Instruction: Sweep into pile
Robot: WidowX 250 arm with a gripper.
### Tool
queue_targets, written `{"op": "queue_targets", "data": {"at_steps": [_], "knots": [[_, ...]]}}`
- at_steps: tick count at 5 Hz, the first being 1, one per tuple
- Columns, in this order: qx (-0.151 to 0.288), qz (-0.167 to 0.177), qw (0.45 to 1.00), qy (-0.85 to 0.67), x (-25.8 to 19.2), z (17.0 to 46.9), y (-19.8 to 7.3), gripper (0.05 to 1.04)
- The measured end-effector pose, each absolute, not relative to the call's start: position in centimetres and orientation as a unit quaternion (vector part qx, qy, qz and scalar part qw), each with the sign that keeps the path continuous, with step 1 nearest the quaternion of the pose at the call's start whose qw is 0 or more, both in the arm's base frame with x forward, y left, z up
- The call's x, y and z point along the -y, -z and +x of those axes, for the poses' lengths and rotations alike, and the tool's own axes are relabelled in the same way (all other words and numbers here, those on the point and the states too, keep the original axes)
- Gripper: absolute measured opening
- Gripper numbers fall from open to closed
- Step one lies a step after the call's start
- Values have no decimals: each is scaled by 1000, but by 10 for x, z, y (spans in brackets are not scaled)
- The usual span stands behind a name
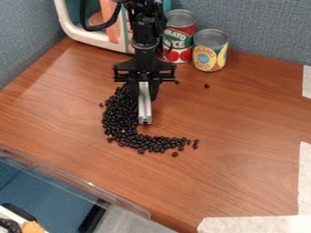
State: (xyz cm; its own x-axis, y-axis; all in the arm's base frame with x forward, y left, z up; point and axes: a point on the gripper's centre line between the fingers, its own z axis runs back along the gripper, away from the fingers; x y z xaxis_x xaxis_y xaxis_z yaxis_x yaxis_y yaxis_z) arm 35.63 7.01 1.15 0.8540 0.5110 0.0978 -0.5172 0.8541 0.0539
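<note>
The surface (243, 118) is smooth wood with a soft sheen. Two metal cans, one red-labelled (179, 38) and one yellow-labelled (210, 52), have ridged, shiny lids. Woven cloth covers the matt blue-grey partition (261, 27). The black beans (121, 113) look smooth and slightly glossy; the edge strip (72, 176) is clear, glossy plastic.

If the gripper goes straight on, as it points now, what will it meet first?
The gripper points down, so its silver piece would probably meet the table first, beside the beans. Its height is unclear from this view, so it may touch some beans first.
</note>
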Motion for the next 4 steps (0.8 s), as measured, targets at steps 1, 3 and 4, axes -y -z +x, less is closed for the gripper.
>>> {"op": "queue_targets", "data": {"at_steps": [1, 3, 4], "knots": [[52, 25, 967, -246, -52, 361, -27, 368], [75, 1, 986, -151, 38, 357, -54, 368], [72, 0, 991, -110, 77, 346, -48, 368]]}}
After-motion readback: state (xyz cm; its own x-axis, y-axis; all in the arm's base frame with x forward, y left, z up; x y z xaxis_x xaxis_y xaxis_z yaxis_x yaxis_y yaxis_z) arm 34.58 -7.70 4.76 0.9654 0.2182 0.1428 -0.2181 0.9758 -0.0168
